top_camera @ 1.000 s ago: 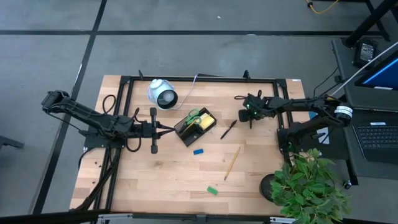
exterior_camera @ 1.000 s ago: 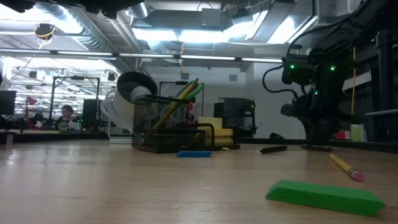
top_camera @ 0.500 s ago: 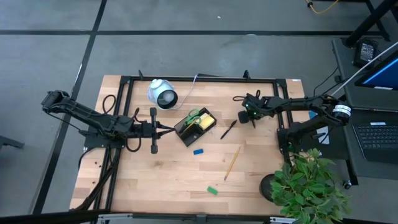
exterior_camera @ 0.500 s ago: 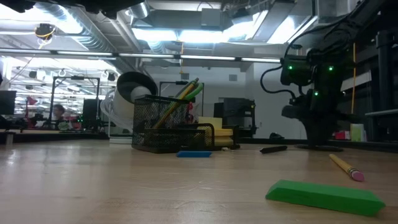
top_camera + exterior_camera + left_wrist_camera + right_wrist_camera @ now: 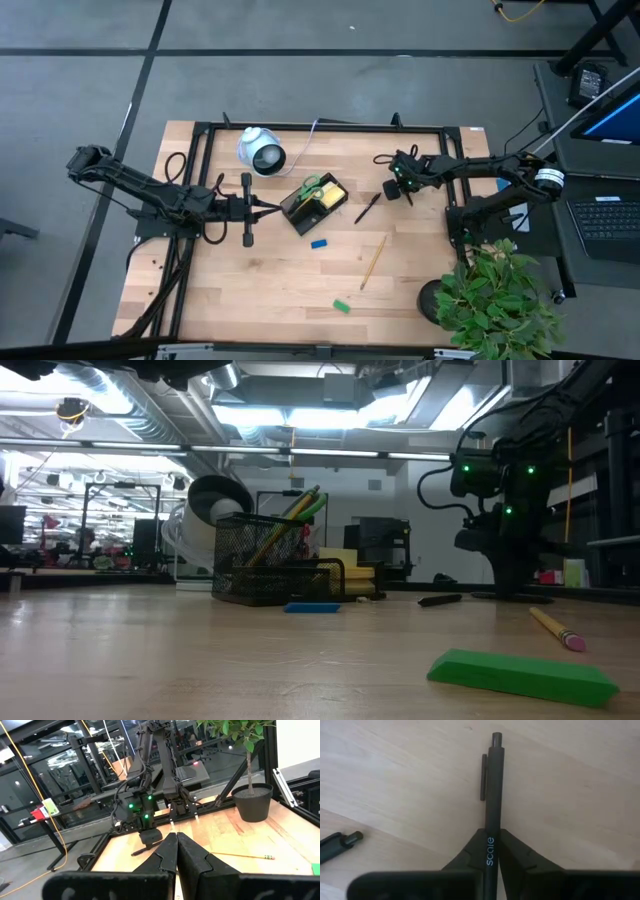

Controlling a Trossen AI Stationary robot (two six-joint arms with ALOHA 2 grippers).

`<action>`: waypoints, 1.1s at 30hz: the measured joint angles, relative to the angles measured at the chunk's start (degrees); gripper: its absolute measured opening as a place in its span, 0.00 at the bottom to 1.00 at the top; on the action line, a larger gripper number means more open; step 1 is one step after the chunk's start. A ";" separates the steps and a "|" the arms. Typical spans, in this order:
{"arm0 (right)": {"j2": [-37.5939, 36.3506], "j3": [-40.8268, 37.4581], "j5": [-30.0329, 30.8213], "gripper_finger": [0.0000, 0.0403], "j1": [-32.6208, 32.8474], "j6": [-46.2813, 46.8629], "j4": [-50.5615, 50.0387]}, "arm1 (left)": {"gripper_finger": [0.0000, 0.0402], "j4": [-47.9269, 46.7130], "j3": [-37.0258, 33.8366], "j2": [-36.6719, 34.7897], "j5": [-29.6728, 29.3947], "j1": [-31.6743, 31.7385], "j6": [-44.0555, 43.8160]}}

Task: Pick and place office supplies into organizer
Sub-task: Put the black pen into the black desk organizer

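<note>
Where right hand point(image 5: 490, 851) pinches black pen point(image 5: 492, 795), apparently "scale"

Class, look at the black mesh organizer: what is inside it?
Inside the organizer: green-handled scissors, a yellow sticky-note pad and, in the low view, a pencil leaning upright. The mesh walls hide whatever lies at the bottom.

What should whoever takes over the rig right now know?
Right pincer: shut on black pen, which lies on the table.
Left pincer: shut, empty, beside the organizer.
Done: scissors and sticky pad are in the organizer.
Left: the gripped pen, second pen, pencil, blue block, green block.
</note>
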 joint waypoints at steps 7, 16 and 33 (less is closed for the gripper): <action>0.48 3.62 0.00 0.07 0.27 -4.10 -0.36 | 0.00 0.01 0.00 0.00 -0.01 0.00 0.13; 0.27 8.17 -0.23 0.07 0.65 -6.87 0.01 | 0.00 0.03 0.00 0.00 0.01 -0.02 0.13; 0.09 27.38 -1.40 0.07 5.59 -24.99 -0.66 | 0.00 0.05 0.02 0.00 -0.01 -0.02 -0.02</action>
